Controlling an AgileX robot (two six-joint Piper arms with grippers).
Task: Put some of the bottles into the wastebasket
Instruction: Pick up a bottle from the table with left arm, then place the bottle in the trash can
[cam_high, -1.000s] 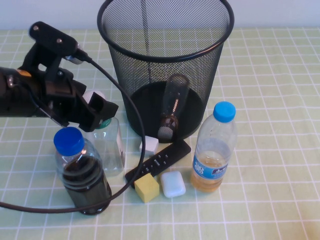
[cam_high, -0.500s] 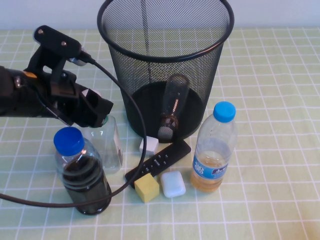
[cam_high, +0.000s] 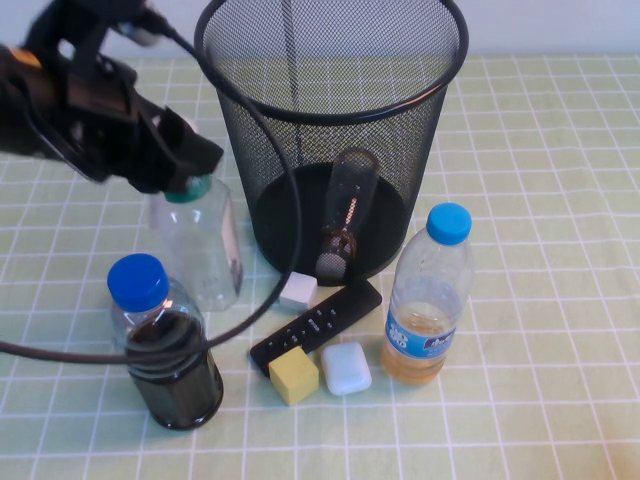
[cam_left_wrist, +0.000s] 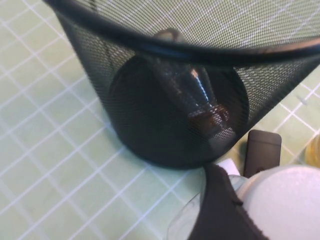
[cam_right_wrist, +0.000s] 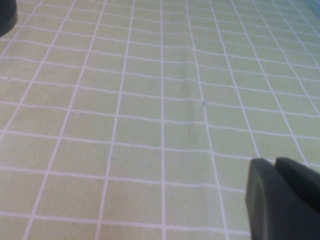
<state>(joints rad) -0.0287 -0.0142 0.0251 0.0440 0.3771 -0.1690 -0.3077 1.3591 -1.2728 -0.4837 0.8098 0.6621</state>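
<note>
My left gripper (cam_high: 183, 168) is shut on the white cap of the taller flat-sided clear bottle (cam_high: 198, 250) with the green neck label and holds it upright, lifted just left of the wastebasket (cam_high: 420, 160). In the left wrist view a dark finger (cam_left_wrist: 220, 210) presses against the white cap (cam_left_wrist: 282, 200), with the wastebasket (cam_left_wrist: 165, 44) ahead. The small clear bottle with the brownish neck (cam_high: 345, 215) lies inside the wastebasket, and it also shows through the mesh in the left wrist view (cam_left_wrist: 200, 95). My right gripper (cam_right_wrist: 280, 172) is shut and empty over bare tablecloth, out of the high view.
A blue-capped round bottle of dark liquid (cam_high: 165, 345) stands front left. A blue-capped slim bottle of amber liquid (cam_high: 430, 300) stands right of the bin. A black remote (cam_high: 315, 325), a yellow block (cam_high: 293, 375), a pale box (cam_high: 346, 368) and a white cube (cam_high: 298, 290) lie between them.
My left gripper closed on the tall bottle's cap and rose with it, moving back and slightly left. The bottle is now higher. Nothing else moved.
</note>
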